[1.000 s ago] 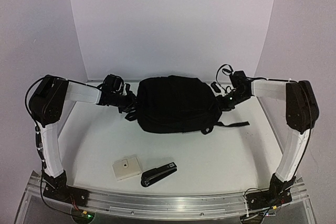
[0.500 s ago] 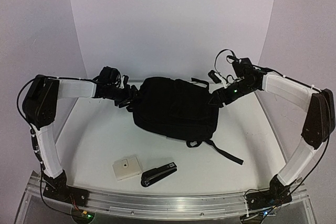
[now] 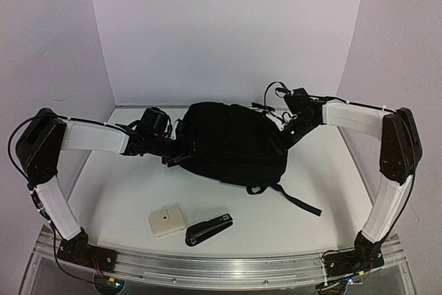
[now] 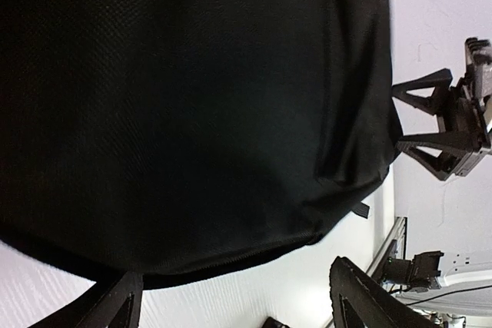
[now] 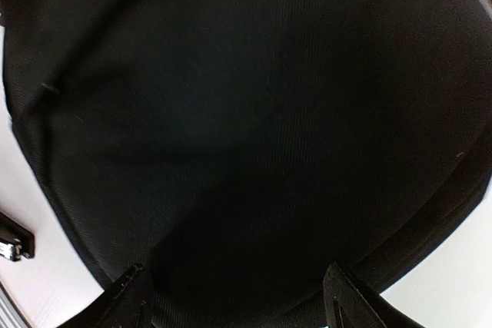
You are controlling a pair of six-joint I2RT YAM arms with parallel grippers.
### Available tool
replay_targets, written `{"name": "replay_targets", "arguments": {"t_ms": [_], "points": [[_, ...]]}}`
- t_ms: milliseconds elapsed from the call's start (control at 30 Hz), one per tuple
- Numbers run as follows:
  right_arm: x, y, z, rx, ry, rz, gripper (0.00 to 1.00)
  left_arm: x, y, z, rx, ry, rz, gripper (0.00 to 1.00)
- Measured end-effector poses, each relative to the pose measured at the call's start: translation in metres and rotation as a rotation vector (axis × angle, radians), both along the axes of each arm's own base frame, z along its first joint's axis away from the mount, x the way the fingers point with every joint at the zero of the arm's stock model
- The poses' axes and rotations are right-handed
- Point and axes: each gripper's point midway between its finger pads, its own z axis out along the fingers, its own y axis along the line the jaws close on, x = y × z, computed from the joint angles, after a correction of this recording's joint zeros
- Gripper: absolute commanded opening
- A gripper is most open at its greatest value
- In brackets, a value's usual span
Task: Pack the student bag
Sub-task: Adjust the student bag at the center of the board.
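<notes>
The student bag (image 3: 233,143), a large black fabric backpack, lies flat in the middle of the white table, and one strap (image 3: 298,200) trails toward the front right. My left gripper (image 3: 181,154) is at the bag's left edge. In the left wrist view its fingers (image 4: 367,297) stand wide apart over bare table, just below the bag (image 4: 192,113), so the left gripper (image 4: 238,306) is open and empty. My right gripper (image 3: 284,140) is at the bag's right side. It (image 5: 242,299) is open, with black fabric (image 5: 254,113) filling the view behind its spread fingers (image 5: 355,302).
A small white box (image 3: 166,221) and a black stapler (image 3: 208,229) lie near the front edge of the table (image 3: 117,184). The stapler (image 5: 14,240) also shows at the left edge of the right wrist view. White walls close the back and sides.
Both grippers have opened wider. The bag shifted forward and its strap fell out to the front right. The left gripper moved nearer along the bag's left edge, and the right gripper moved left.
</notes>
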Motion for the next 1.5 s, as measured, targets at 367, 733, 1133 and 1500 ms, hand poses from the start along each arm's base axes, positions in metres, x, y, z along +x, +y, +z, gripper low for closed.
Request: {"name": "replay_targets", "arguments": {"t_ms": [367, 733, 1133, 1500], "points": [[-0.049, 0.02, -0.037, 0.098, 0.178, 0.074, 0.68, 0.032, -0.01, -0.045, 0.023, 0.063, 0.031, 0.65], [-0.104, 0.062, 0.0, 0.135, 0.198, 0.211, 0.59, 0.044, -0.007, -0.045, 0.029, 0.047, 0.037, 0.57], [-0.093, 0.127, 0.071, 0.163, -0.061, 0.228, 0.52, 0.04, -0.004, -0.036, 0.004, 0.035, 0.052, 0.58], [-0.098, 0.149, 0.002, 0.007, 0.005, 0.191, 0.45, 0.039, -0.004, -0.033, 0.003, 0.029, 0.057, 0.57]]}}
